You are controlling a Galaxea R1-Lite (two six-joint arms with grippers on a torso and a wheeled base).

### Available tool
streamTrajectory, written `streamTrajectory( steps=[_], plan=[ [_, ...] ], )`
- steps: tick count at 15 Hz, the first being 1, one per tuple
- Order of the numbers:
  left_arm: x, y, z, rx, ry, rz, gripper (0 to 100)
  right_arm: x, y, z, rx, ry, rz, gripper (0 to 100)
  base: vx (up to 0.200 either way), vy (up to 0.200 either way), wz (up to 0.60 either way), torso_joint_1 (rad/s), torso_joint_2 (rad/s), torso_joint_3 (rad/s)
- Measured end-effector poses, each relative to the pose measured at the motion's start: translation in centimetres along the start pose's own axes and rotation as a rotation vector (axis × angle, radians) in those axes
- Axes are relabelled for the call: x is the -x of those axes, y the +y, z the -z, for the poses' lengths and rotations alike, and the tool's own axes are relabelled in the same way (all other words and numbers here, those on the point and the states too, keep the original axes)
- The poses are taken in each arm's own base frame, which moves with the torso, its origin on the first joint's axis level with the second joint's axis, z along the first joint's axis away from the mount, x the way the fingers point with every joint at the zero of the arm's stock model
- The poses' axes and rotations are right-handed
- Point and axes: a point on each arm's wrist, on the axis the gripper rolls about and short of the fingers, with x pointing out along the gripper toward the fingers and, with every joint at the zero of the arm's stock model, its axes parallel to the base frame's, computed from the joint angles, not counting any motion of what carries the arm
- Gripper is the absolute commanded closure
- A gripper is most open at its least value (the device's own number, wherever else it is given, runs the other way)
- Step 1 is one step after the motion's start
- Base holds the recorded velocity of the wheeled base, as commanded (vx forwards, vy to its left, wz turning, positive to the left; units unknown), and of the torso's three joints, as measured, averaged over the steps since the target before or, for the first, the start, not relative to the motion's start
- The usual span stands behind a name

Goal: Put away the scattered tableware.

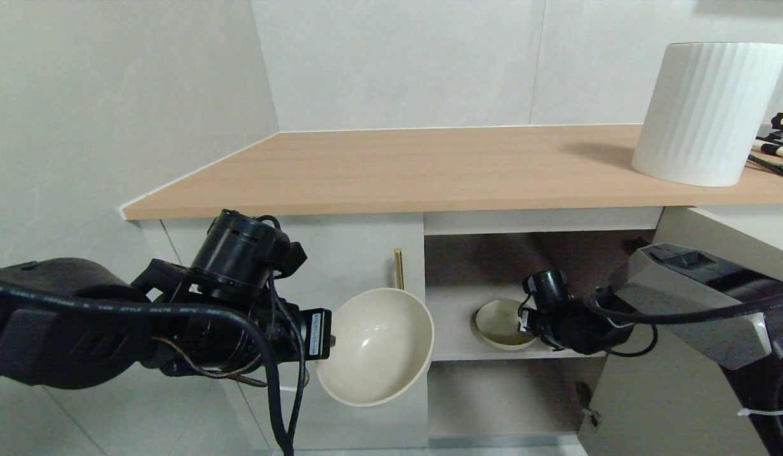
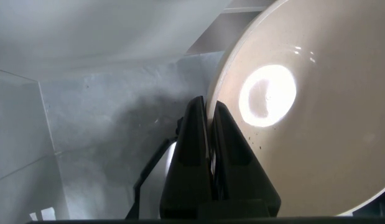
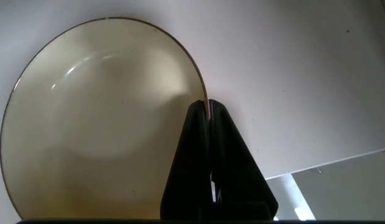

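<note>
My left gripper (image 1: 331, 345) is shut on the rim of a cream bowl (image 1: 375, 347), held tilted in the air in front of the closed left cabinet door. The left wrist view shows the fingers (image 2: 208, 134) pinching that bowl (image 2: 304, 112) at its edge. My right gripper (image 1: 524, 320) reaches into the open cabinet compartment and is shut on the rim of a pale cream bowl (image 1: 502, 323), which lies on the white shelf (image 1: 454, 316). In the right wrist view the fingers (image 3: 208, 134) clamp the bowl (image 3: 99, 112) at its thin brown-edged rim.
A wooden countertop (image 1: 429, 168) runs above the cabinet, with a tall ribbed white container (image 1: 707, 111) at its right and some utensils (image 1: 777, 149) beyond. A brass handle (image 1: 398, 268) sits on the closed left door. The open right door (image 1: 720, 234) hangs behind my right arm.
</note>
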Motion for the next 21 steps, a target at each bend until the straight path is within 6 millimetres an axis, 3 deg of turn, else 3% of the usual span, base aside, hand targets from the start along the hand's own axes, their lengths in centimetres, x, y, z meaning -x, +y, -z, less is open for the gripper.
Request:
streamTrajectory(
  steps=[3, 4, 10, 13, 16, 21],
  plan=[
    [0.0, 0.0, 0.0, 0.0, 0.0, 0.0, 100, -0.2, -0.3, -0.2, -0.005, -0.003, 0.008, 100, 0.0, 0.0, 0.0, 0.0, 0.0, 0.0],
    [0.0, 0.0, 0.0, 0.0, 0.0, 0.0, 100, -0.2, -0.3, -0.2, -0.006, -0.003, 0.009, 0, 0.0, 0.0, 0.0, 0.0, 0.0, 0.0],
    [0.0, 0.0, 0.0, 0.0, 0.0, -0.001, 100, -0.3, -0.6, -0.6, -0.027, -0.011, 0.013, 0, 0.0, 0.0, 0.0, 0.0, 0.0, 0.0],
    [-0.1, -0.4, -0.2, -0.005, -0.004, 0.007, 100, 1.3, -0.7, -0.8, -0.034, -0.001, 0.002, 0, 0.0, 0.0, 0.0, 0.0, 0.0, 0.0],
    [-0.9, -1.7, 0.0, -0.036, 0.016, 0.026, 100, 6.0, -0.1, -1.8, -0.012, 0.021, -0.068, 0, 0.0, 0.0, 0.0, 0.0, 0.0, 0.0],
    [-4.7, -3.4, 1.7, -0.108, 0.06, -0.096, 100, 16.6, 0.7, -3.8, 0.064, 0.096, -0.215, 0, 0.0, 0.0, 0.0, 0.0, 0.0, 0.0]
  ],
)
